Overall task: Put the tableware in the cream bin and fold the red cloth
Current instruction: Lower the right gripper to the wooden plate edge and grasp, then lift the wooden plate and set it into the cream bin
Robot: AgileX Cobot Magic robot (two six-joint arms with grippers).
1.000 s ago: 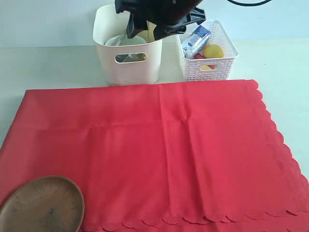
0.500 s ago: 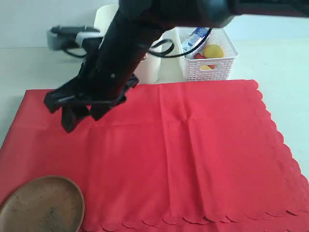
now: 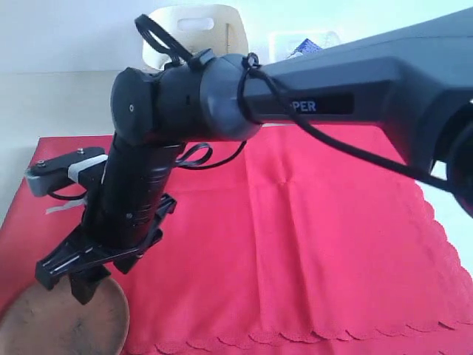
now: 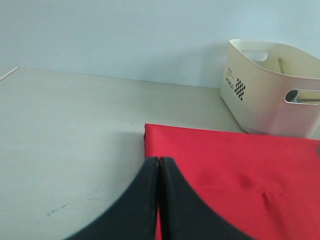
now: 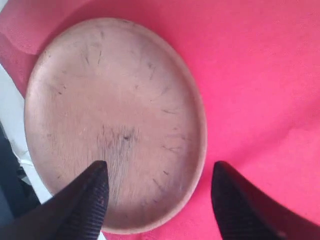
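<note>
Plate [image 5: 100, 90] now under right claw [image 5: 160, 172], jaws apart

R arm [image 3: 332, 81] low, across | R fingers [image 5: 85, 200] apart | L fingers [image 4: 142, 205] together

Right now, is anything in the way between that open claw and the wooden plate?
Nothing visible does. The right gripper hangs open over the plate, one finger above the bare wood, the other past the rim above the red cloth. Nothing lies on the plate.
</note>
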